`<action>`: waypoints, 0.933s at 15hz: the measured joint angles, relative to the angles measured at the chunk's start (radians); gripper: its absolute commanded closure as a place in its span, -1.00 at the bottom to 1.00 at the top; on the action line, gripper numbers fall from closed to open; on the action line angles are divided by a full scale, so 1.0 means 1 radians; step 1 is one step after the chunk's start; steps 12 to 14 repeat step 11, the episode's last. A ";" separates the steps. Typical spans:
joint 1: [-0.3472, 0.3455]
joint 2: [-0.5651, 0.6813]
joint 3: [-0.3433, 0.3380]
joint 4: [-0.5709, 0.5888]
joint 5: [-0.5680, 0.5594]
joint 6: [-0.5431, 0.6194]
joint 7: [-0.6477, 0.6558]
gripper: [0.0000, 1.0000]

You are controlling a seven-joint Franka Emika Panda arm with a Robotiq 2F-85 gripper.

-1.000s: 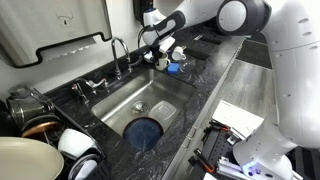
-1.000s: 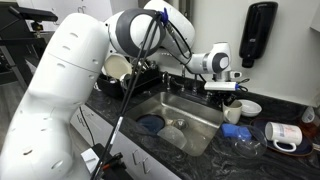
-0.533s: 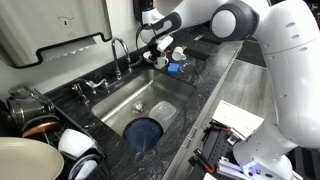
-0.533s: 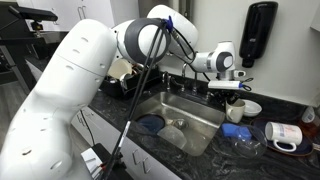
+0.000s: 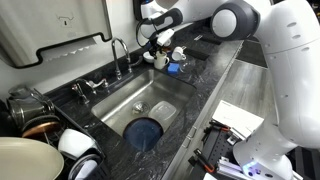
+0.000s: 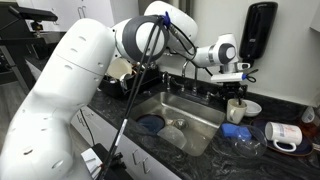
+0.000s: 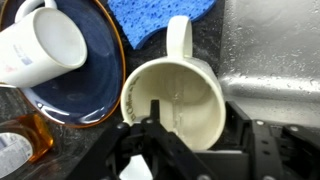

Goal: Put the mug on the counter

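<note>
The mug (image 7: pixel 175 100) was glazed ceramic: stiff, smooth, probably slippery, easy to chip, and light enough for a single grip. It appeared to stand mouth-up on the table (image 5: pixel 205 85) by the sink (image 7: pixel 275 100), its handle toward the blue sponge (image 7: pixel 160 15), just beside the blue plate (image 7: pixel 75 95). The wall below the rim looked a safer hold than the handle. The claw (image 6: pixel 238 88) was spread wide above the mug; it was not gripping it.

Kitchen, steel sink (image 5: pixel 165 95), faucet (image 5: pixel 119 52), speckled stone counter (image 5: pixel 215 72)
</note>
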 measured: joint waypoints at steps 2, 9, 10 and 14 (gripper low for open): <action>0.006 -0.036 -0.004 -0.007 -0.020 -0.012 0.005 -1.00; -0.010 -0.154 0.008 -0.043 0.022 -0.213 -0.123 -1.00; -0.017 -0.171 0.013 -0.052 0.038 -0.236 -0.160 -1.00; -0.024 -0.187 0.018 -0.063 0.050 -0.254 -0.195 -1.00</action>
